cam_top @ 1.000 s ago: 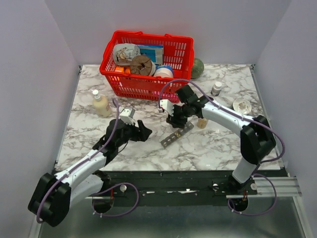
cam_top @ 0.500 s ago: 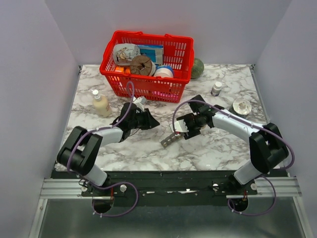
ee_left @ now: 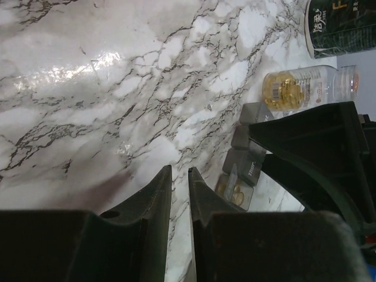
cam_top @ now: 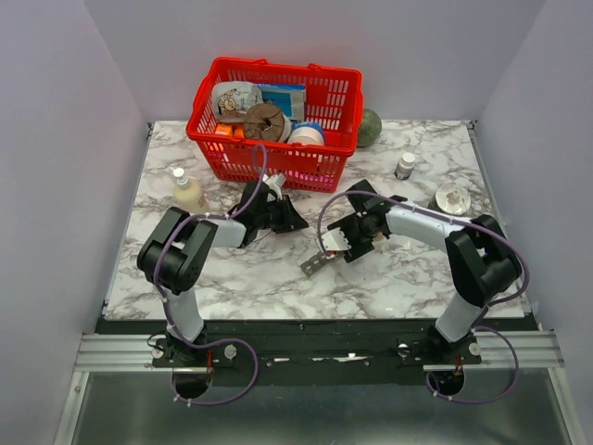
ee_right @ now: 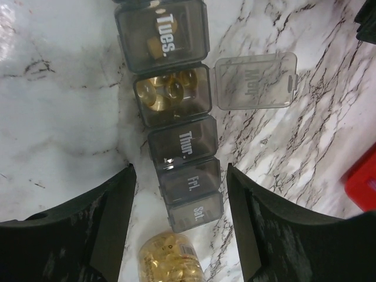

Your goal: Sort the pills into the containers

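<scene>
The containers (cam_top: 315, 262) are one dark grey strip of day-marked boxes lying mid-table. In the right wrist view the containers (ee_right: 185, 144) run from "Tues." to "Sat."; one box stands with its lid (ee_right: 252, 82) swung open and golden pills (ee_right: 167, 94) inside. My right gripper (ee_right: 181, 170) (cam_top: 338, 243) is open, its fingers astride the "Fri." end without touching it. My left gripper (ee_left: 178, 170) (cam_top: 295, 222) hovers over bare marble left of the strip (ee_left: 247, 167), with a narrow gap and nothing between its fingers. A pill bottle (ee_right: 170, 258) (ee_left: 294, 88) lies beyond the "Sat." end.
A red mesh basket (cam_top: 269, 162) full of items stands at the back. A cream bottle (cam_top: 188, 195) is at the left; a small bottle (cam_top: 405, 165), a white dish (cam_top: 452, 197) and a green ball (cam_top: 371, 127) at the right. A dark can (ee_left: 338, 26) lies near the pill bottle.
My left arm has stretched out toward the strip and its jaws have narrowed from wide open. My right gripper has come down beside the strip and opened wider.
</scene>
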